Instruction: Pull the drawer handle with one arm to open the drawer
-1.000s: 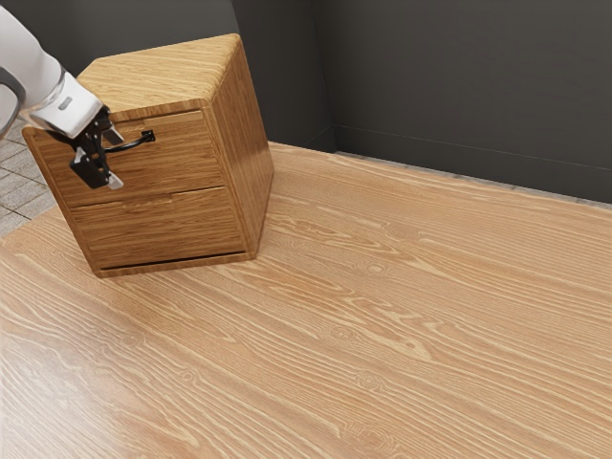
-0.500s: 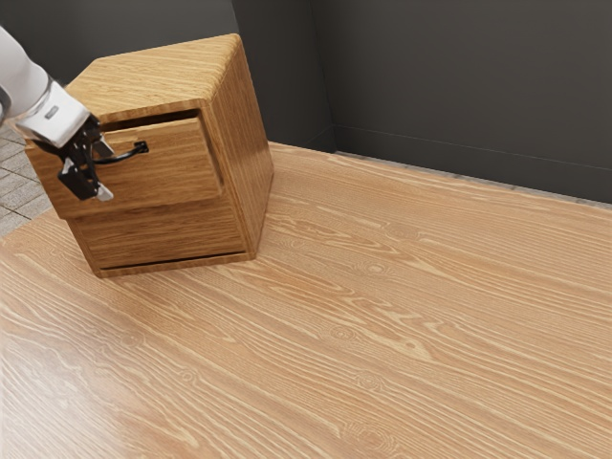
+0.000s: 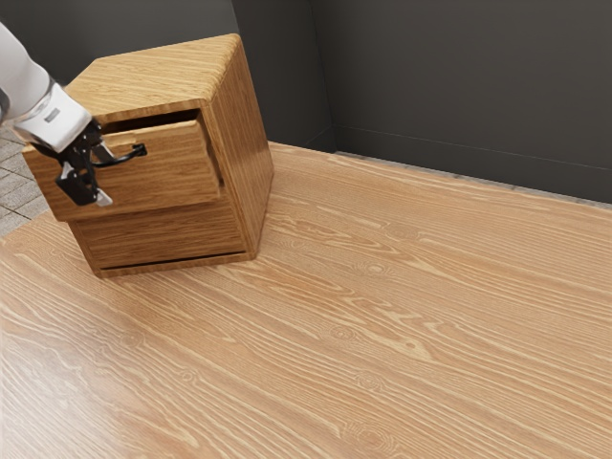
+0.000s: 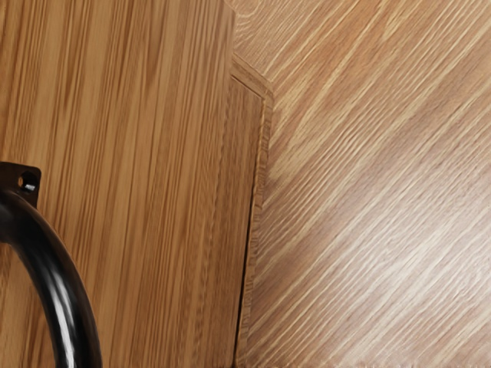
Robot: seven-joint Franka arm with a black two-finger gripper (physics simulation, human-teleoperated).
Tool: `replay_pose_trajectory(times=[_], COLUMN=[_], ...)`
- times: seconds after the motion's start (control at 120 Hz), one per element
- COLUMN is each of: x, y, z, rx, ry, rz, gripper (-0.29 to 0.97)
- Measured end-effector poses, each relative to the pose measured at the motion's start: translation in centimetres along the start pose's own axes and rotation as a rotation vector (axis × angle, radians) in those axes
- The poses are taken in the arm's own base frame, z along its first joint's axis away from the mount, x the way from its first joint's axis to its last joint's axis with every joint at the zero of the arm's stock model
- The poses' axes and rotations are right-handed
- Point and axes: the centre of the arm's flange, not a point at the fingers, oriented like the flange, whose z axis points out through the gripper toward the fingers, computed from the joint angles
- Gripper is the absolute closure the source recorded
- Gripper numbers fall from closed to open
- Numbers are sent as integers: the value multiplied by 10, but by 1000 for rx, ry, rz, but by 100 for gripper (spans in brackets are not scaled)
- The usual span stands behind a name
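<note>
One cabinet (image 3: 163, 72) with two drawers, an upper drawer (image 3: 167, 177) and a lower drawer (image 3: 163, 229), on one table (image 3: 402, 316). One black handle (image 3: 129, 153) — the same handle (image 4: 54, 284) recurs in the wrist view. One arm (image 3: 29, 86) carrying one gripper (image 3: 84, 186). One patch of tiled floor (image 3: 14, 182). Dark walls (image 3: 459, 76) behind — their number is unclear.

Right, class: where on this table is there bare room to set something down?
The table is bare from the cabinet across to the dark wall at the exterior view's right, and along the near edge. It is crowded at the cabinet's front, where the hand holds the handle of the pulled-out top drawer.
</note>
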Motion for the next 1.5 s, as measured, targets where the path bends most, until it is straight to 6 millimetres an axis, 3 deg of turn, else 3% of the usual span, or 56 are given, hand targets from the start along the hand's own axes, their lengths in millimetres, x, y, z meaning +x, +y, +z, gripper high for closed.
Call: replay_pose_trajectory(times=[1.283,1.5], x=[-13,-4], y=[100,114], z=[-35,-49], rx=[-5,16], ry=[0,2], rz=[-21,-14], gripper=[1,0])
